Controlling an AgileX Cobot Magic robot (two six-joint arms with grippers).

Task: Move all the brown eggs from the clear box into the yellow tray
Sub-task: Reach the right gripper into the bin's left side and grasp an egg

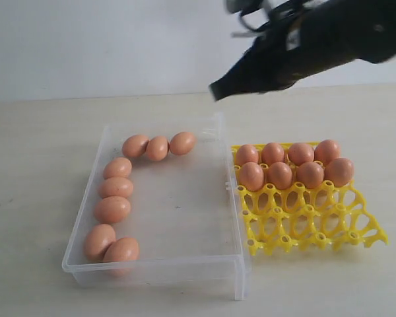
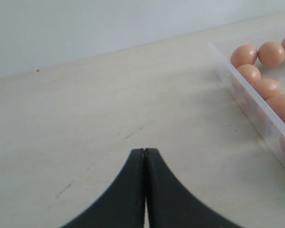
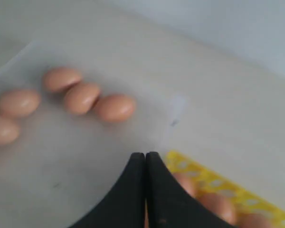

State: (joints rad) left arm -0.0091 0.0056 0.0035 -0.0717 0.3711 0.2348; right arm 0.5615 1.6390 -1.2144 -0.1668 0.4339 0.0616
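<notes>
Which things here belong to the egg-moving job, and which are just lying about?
Job:
eggs
box
tray
right gripper

Not in use:
table
left gripper, shut over bare table

- The right arm [image 1: 330, 33] comes in from the far right of the exterior view and slants down toward the left. Its black housing is blurred.
- The right gripper [image 1: 219, 88] is the arm's lowest, leftmost end. It is a narrow dark tip pointing down and left, hanging in the air near the middle of the scene on the far side.
- In the right wrist view, its two black jaws are pressed together with only a thin seam between them and nothing held.
- The left gripper [image 2: 144, 151] appears only in the left wrist view. Its jaws meet flush along a thin seam and are empty, and their curved black bodies flare outward behind the tips.
</notes>
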